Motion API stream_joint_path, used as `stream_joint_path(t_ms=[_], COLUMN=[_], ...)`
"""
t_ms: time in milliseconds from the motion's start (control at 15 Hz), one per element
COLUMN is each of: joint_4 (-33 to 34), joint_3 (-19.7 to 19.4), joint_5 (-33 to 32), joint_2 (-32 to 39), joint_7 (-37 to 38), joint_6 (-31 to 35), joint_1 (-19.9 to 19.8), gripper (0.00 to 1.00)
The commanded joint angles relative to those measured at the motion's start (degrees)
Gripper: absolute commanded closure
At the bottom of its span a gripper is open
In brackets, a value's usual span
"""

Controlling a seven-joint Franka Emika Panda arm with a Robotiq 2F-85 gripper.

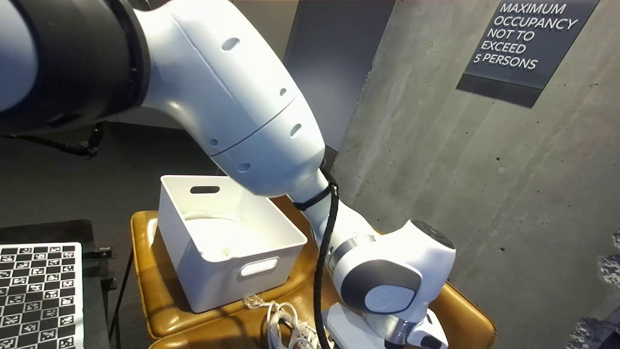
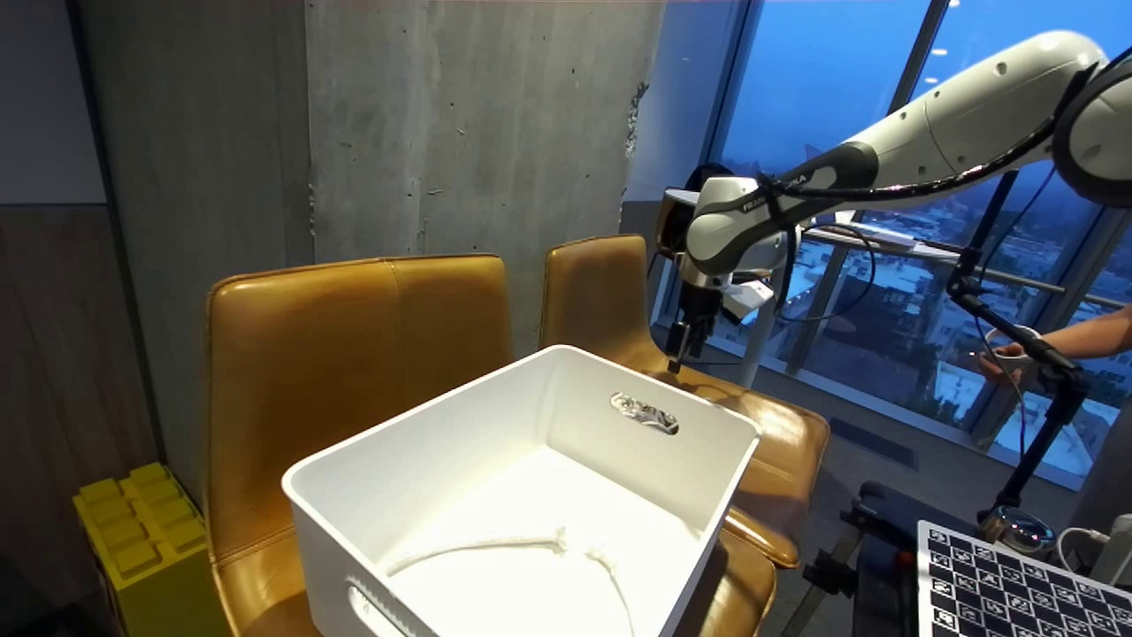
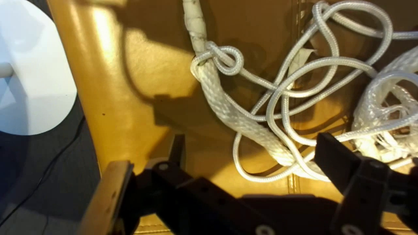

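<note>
Nearest the wrist camera, finds the black pincer (image 3: 252, 145), spread wide, with its fingers (image 3: 336, 160) well apart. Sees directly below it a tan chair seat (image 3: 111, 124) and, lying on this, a thick braided off-white rope (image 3: 225, 109), slanting through the space framed by the fingers towards one fingertip. Makes out wrapping around the rope's far stretch, ahead of the pincer, and a knot of thin white cord (image 3: 277, 87) tied about it. Follows that cord into loose loops, crossing the rope and running in under the same fingertip; cannot tell touching from merely passing below. Finds beside that finger, outside the pincer's gap, a frayed white bundle (image 3: 372, 117), partly cut off by the edge of the wrist view. Notes on the opposite side of the pincer, off the seat's edge and lower down, a white rounded plate (image 3: 36, 71).

In both exterior views, sees a white bin (image 2: 460, 460) near the pincer, on the adjoining chair (image 2: 354, 345), with a pale curved strand (image 2: 478, 544) on its floor. Places well apart from the pincer a dark desk (image 2: 884, 509) carrying a checkered board (image 2: 1026, 584), and behind the pincer, in an exterior view, tall windows (image 2: 796, 80). Reads a dark sign (image 1: 523, 48) on the concrete wall (image 1: 460, 169) beyond the pincer: MAXIMUM OCCUPANCY NOT TO EXCEED 5 PERSONS.
</note>
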Motion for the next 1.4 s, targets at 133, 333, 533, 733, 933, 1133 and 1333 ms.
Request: stream_joint_path(t_ms=[133, 333, 533, 733, 933, 1133, 1333], joint_4=[5.6, 7.4, 9.7, 11.8, 13.8, 16.5, 19.2], joint_3=[1.5, 1.6, 1.3, 0.8, 0.5, 0.5, 0.6], joint_5=[-3.1, -4.1, -4.1, -4.3, -4.7, -4.8, -4.7], joint_2=[2.7, 4.5, 6.7, 9.4, 11.9, 13.7, 15.0], joint_7=[-8.6, -12.7, -14.5, -14.9, -14.5, -14.2, -14.0], joint_6=[-5.8, -6.9, -6.3, -6.3, -5.9, -6.6, -7.1], joint_1=[-1.7, -2.3, -2.7, -2.9, -2.8, -2.6, -2.6], gripper=[0.0, 0.0, 0.0, 0.0, 0.0, 0.0, 0.0])
